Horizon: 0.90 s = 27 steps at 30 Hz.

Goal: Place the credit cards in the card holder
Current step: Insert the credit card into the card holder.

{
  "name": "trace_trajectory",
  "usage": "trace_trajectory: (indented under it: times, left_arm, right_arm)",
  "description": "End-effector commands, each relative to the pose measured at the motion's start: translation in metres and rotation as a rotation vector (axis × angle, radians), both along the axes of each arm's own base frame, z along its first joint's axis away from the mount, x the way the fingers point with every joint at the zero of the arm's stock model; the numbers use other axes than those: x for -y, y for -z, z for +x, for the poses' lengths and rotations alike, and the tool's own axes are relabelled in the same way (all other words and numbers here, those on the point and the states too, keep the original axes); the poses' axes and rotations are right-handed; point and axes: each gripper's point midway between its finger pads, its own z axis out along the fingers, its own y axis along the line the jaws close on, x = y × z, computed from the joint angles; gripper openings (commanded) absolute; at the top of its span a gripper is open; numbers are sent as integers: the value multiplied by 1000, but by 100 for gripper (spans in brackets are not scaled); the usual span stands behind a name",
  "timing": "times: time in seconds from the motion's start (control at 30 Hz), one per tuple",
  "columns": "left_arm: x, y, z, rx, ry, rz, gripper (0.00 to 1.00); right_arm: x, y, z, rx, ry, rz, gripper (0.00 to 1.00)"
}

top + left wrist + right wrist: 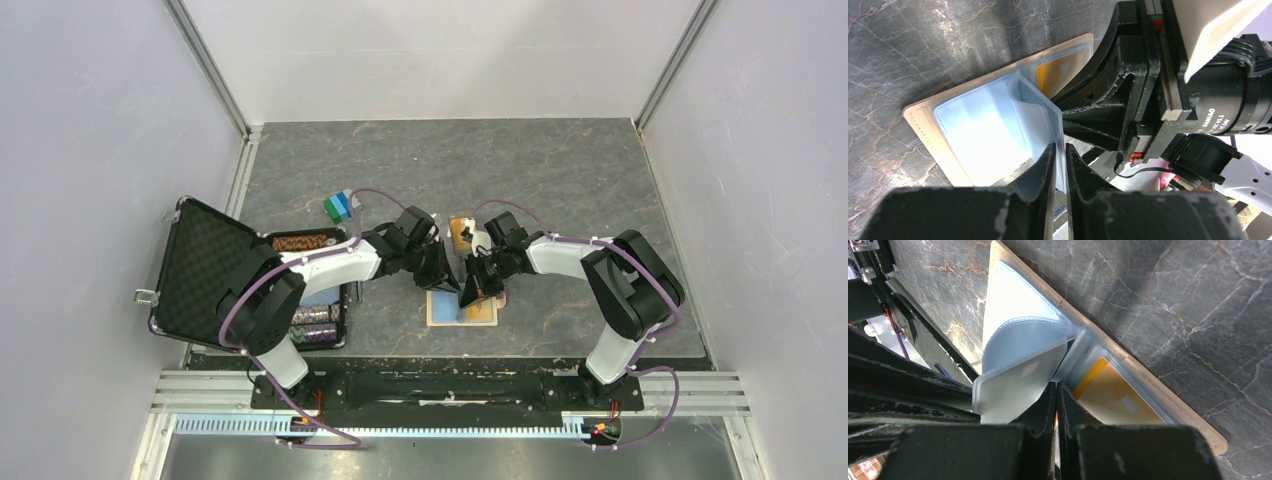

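Note:
The tan card holder (440,312) lies open on the table, light-blue inside. One orange-yellow credit card (1113,400) sits in its right-hand pocket and also shows in the left wrist view (1063,70). My left gripper (1060,150) is shut on a clear blue sleeve page (1043,117) and holds it raised off the card holder (918,117). My right gripper (1056,390) is shut at the foot of the raised page (1013,385), beside the orange credit card. In the top view both grippers (447,272) (470,292) meet over the card holder.
A big black foam-lined case (205,265) lies open at the left with chip rows (315,325) in its tray. Green and blue blocks (338,207) sit behind the left arm. A small orange box (461,232) stands just behind the card holder.

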Motion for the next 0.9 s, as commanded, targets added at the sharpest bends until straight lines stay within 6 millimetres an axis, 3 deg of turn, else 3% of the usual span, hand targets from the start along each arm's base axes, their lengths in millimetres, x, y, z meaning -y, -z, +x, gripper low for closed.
trace_trajectory:
  times: [0.0, 0.17, 0.37, 0.53, 0.67, 0.87]
  left_arm:
    - [-3, 1, 4, 12, 13, 65, 16]
    - [-8, 3, 6, 16, 17, 114, 10]
    - [-3, -3, 10, 24, 23, 106, 5]
    - [-1, -10, 15, 38, 21, 149, 2]
    - [12, -13, 15, 35, 41, 136, 3]
    - [38, -11, 10, 12, 96, 115, 32]
  right_arm:
    - [1, 3, 4, 19, -6, -33, 0]
    - [-1, -7, 9, 34, -7, -29, 0]
    - [1, -35, 30, 129, 31, -41, 0]
    - [17, -51, 49, 199, 111, -51, 0]
    - [33, -56, 58, 210, 161, -48, 0]
    - [53, -62, 71, 223, 210, -59, 0]
